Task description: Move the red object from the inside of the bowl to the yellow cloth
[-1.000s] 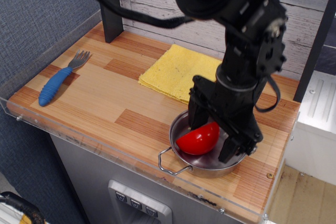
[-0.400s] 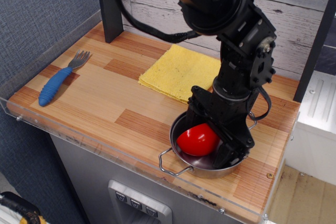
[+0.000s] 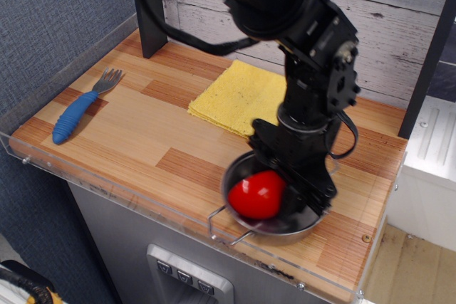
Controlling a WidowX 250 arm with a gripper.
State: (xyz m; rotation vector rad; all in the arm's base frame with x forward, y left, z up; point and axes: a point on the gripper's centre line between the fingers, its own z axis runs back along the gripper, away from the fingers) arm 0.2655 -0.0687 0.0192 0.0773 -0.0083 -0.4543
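Note:
The red object (image 3: 255,196) is a glossy rounded piece lying in the steel bowl (image 3: 286,232) at the table's front right. The bowl looks blurred, and its wire handle points at the front edge. My gripper (image 3: 288,189) is lowered into the bowl. Its black jaws stand apart on either side of the red object's rear half, and the far fingertip is hidden. The red object bulges out toward the front left. The yellow cloth (image 3: 239,96) lies flat just behind the bowl, partly covered by my arm.
A blue-handled fork (image 3: 78,108) lies at the table's left end. A clear plastic lip (image 3: 107,191) runs along the front and right edges. A dark post (image 3: 148,12) stands at the back left, before a plank wall.
The gripper has sunk lower and shifted slightly left around the red object. The bowl and the red object have slid a little to the left and toward the front edge.

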